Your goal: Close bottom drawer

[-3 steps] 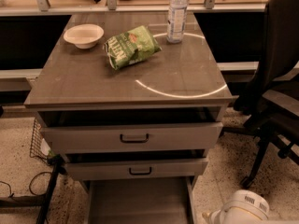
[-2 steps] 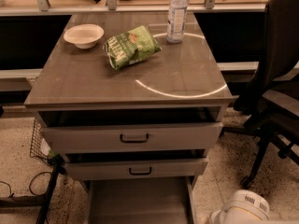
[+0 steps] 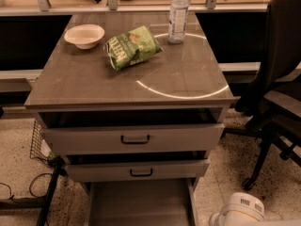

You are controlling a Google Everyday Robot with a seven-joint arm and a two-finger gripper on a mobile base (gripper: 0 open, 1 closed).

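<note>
One bottom drawer (image 3: 138, 204) gapes at six o'clock; white arm (image 3: 241, 211) at five o'clock, claw unseen, state untellable.

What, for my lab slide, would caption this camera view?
Bottom drawer stands open beneath the middle drawer; gripper out of view, white arm part at lower right.

White arm (image 3: 242, 212) bottom right, tool unseen

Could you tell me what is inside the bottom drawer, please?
Only bare grey floor shows in the bottom drawer; its rear is hidden under the middle drawer. The gripper is out of view; just the white arm shows beside it.
</note>
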